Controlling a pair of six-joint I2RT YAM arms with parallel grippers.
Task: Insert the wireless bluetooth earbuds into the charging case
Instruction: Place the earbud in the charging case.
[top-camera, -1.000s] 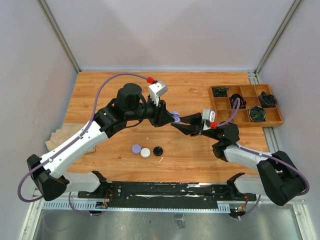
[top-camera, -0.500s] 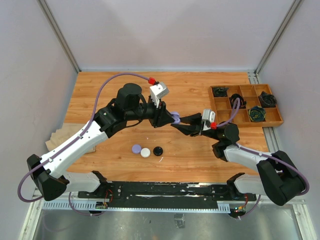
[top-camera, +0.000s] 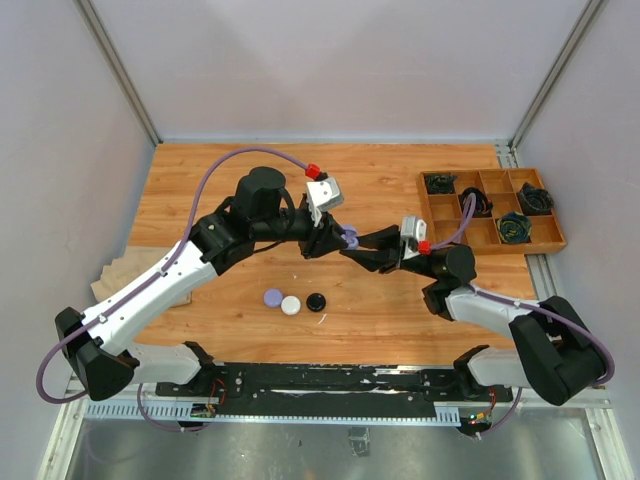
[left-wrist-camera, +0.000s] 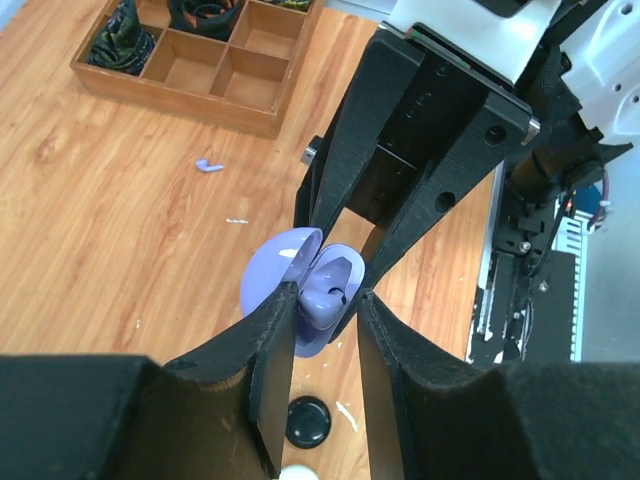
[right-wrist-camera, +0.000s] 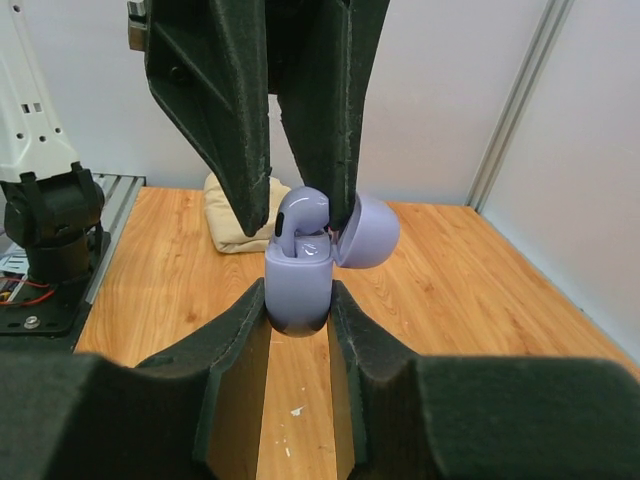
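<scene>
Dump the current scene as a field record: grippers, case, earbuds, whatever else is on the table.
left gripper: partly open around lavender earbud
right gripper: shut on lavender case, held above the table
case lid: open
earbud state: standing in the case, top still sticking out
loose earbud: lavender, lying on the table
row near the arms: lavender puck, white puck, black puck
wooden tray: far right, coiled black cables in several compartments
</scene>
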